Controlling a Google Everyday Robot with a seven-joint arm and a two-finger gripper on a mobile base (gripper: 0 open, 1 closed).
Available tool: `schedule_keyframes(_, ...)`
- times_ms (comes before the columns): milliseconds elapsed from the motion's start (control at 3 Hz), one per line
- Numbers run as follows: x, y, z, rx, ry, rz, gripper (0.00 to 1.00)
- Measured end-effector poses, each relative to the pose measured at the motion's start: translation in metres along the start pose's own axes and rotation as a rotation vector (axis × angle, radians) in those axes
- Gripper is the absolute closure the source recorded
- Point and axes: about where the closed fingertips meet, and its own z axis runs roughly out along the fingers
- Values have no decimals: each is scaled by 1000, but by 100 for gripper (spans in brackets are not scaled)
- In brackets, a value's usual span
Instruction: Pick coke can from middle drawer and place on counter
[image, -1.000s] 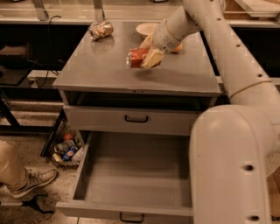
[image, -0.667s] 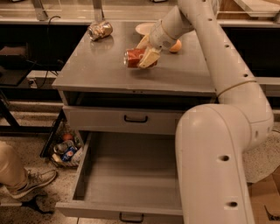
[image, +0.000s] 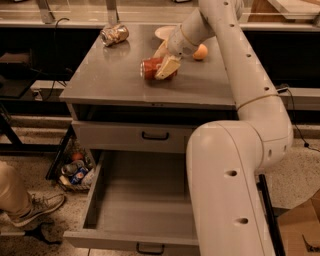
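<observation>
Up near the middle of the counter (image: 115, 80), the gripper (image: 162, 62) has its two cream fingers (image: 168, 66) opening wide around the coke can (image: 148, 69). The can lies tilted on its side, touching the smooth grey top. A crinkled shiny can (image: 114, 35) sits at the far left corner. An orange ball (image: 200, 52) rests just beside the arm toward the far right, and a pale bowl (image: 163, 32) lies at the far edge. Below the front edge, the middle drawer (image: 93, 200) stands pulled out, a deep grey box under a shallower drawer front (image: 120, 136).
</observation>
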Motion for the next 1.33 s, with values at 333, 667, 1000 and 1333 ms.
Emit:
schedule_keyframes(333,3,-3,-4,11,-5,8,0)
schedule_keyframes(667,8,-8,-26,56,-10,1,0)
schedule_keyframes(1000,25,-11,-82,147,7,-16,0)
schedule_keyframes(1333,57,-1,-148,232,48,4,0)
